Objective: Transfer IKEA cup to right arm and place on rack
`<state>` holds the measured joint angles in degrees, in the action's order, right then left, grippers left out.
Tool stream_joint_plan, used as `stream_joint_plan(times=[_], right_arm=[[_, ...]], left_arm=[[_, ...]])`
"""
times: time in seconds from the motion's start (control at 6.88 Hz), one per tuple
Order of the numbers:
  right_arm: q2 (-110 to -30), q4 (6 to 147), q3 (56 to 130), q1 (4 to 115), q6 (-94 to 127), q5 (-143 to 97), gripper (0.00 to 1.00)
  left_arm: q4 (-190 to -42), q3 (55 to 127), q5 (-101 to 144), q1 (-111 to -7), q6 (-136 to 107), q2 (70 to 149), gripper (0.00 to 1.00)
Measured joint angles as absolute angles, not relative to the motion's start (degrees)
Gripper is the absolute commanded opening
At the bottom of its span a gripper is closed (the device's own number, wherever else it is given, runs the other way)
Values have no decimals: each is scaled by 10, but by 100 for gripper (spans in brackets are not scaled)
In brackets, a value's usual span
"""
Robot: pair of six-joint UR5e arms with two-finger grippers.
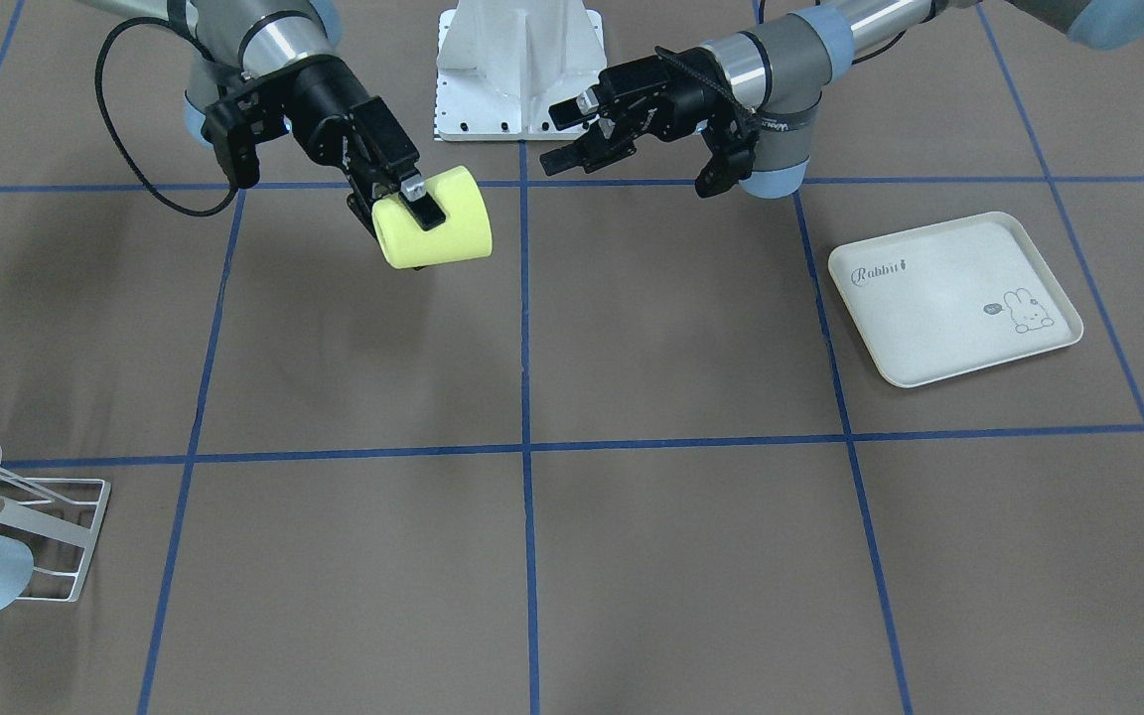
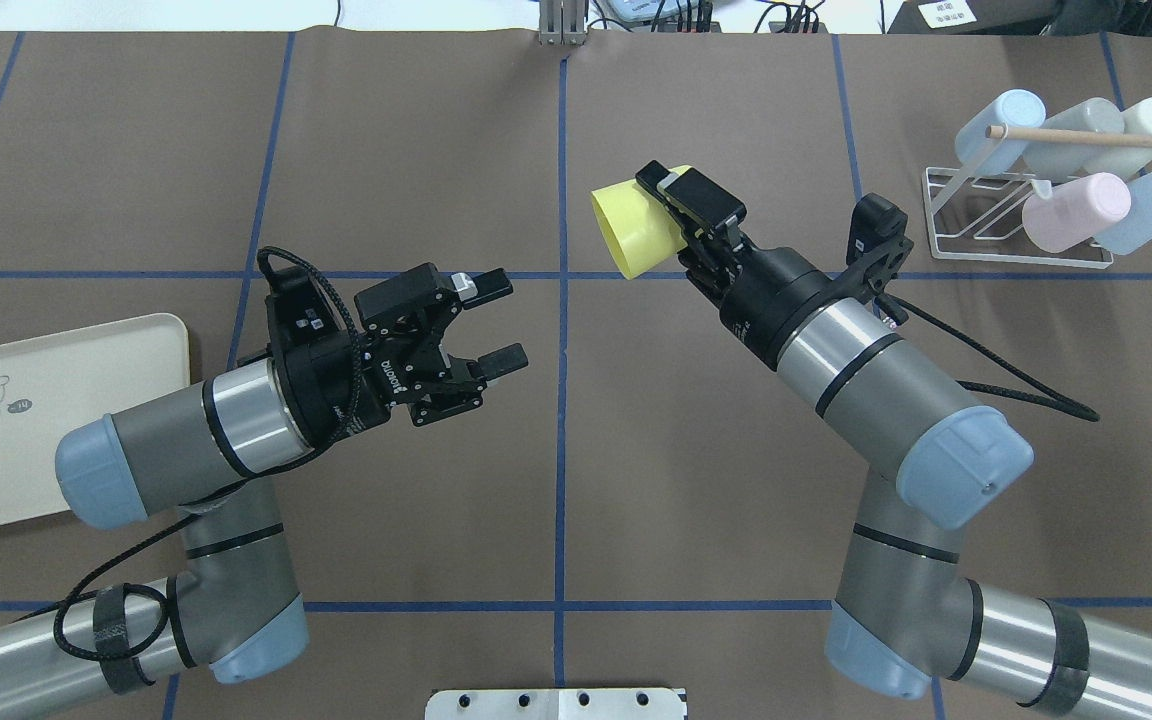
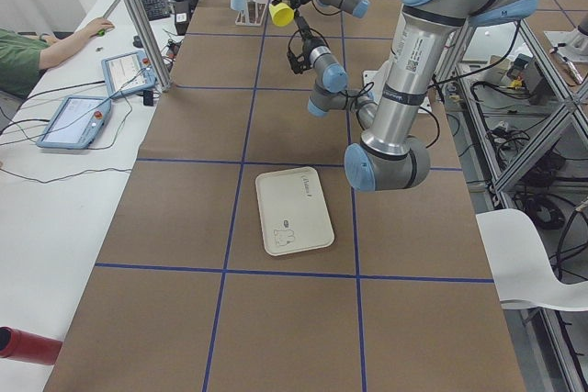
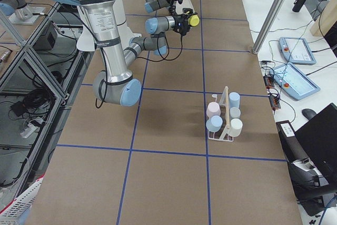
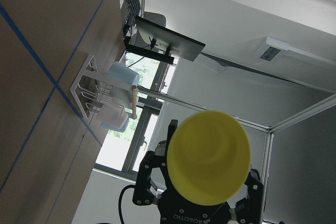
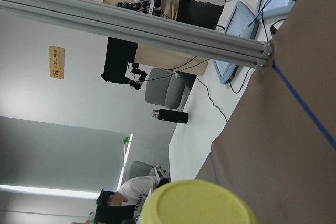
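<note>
Yellow IKEA cup (image 6: 197,203) lies sideways, clamped in the right end effector (image 2: 673,224) above the tabletop (image 2: 636,480), the left end effector (image 2: 503,321) opposite its mouth spread and empty, so the handover looks done and only placing on the rack (image 2: 1016,258), well off to the holder's right, remains.

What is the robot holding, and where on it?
The right gripper pinches the yellow plastic cup by its side wall near the base; left gripper holds nothing.
</note>
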<state>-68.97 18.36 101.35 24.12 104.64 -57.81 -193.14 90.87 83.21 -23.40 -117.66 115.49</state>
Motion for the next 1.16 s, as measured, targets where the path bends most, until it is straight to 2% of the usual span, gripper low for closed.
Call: stream_joint_plan(times=[0.29,1.16], right_arm=[[-691,242,981,254,980,-524,0],[-689,483,977,328,856,-371,0]], left_arm=[[-1923,907,832,-241,-1087,1111,100],[-1757,911,835,-368,-988,1008,100]])
